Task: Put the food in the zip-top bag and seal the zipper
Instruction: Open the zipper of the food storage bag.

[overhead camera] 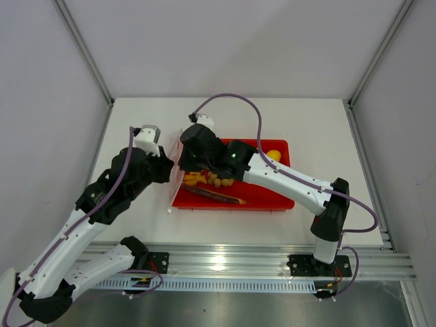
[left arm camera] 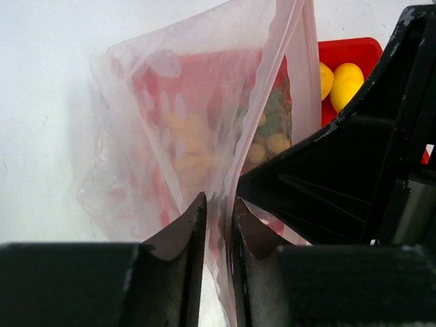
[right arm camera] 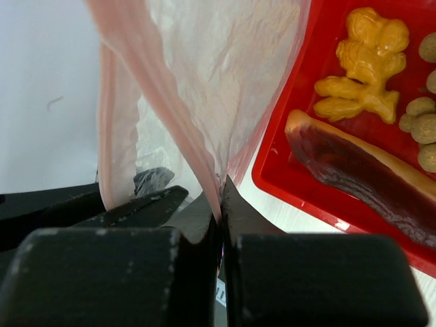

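Observation:
The clear zip-top bag (left arm camera: 184, 122) with pink dots hangs upright at the red tray's left end, between my two grippers. Its pinkish zipper (right arm camera: 157, 88) strip runs down into my right gripper (right arm camera: 221, 187), which is shut on it. My left gripper (left arm camera: 218, 208) stands narrowly open, with the bag's film passing loosely between its fingers. All the food lies in the tray. There are two yellow fruits (left arm camera: 346, 82), orange chunks (right arm camera: 364, 61), tan round fruits (right arm camera: 422, 129) and the dark red-brown stick (right arm camera: 361, 174). The bag (overhead camera: 174, 187) holds nothing that I can see.
The red tray (overhead camera: 235, 206) sits mid-table, its left rim right beside the bag. My two arms crowd together over the tray's left end. White table surrounds the tray, with frame rails and walls at the sides.

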Motion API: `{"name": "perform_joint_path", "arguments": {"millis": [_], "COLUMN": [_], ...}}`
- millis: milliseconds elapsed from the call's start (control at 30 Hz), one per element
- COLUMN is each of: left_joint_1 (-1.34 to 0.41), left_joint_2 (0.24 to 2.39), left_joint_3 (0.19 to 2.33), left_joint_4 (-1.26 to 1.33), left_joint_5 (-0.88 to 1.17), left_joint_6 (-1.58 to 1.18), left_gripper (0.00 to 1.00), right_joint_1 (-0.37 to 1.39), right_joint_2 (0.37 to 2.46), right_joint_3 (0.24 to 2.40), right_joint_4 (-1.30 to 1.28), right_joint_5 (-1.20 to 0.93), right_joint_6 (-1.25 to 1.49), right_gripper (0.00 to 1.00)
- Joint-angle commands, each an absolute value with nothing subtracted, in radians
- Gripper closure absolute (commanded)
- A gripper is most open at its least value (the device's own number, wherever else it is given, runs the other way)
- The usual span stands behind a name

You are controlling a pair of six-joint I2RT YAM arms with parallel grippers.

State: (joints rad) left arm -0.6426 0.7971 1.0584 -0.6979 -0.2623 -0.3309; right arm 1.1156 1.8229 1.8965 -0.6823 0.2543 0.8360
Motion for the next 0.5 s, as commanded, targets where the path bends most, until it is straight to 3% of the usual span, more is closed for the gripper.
{"name": "perform_joint_path", "arguments": {"millis": [0, 267, 467], "left_joint_1": [-0.653, -0.672, -0.680], "left_joint_2": [0.799, 0.799, 0.796], "left_joint_3": [1.088, 1.040, 1.012], "left_joint_4": [-0.698, -0.698, -0.703], "left_joint_5": [-0.279, -0.256, -0.249], "left_joint_6": [-0.321, -0.350, -0.359], "left_gripper": [0.82, 0.87, 0.76], "right_joint_1": [1.123, 1.103, 1.092], "right_joint_2": [1.824, 1.819, 1.809], "right_joint_3": [1.947, 1.948, 1.934], "right_joint_4": [-0.698, -0.675, -0.652], "right_joint_5": [0.316, 0.293, 0.261], "right_joint_6": [0.828, 0.828, 0.831], "right_gripper": [1.00, 1.00, 1.00]}}
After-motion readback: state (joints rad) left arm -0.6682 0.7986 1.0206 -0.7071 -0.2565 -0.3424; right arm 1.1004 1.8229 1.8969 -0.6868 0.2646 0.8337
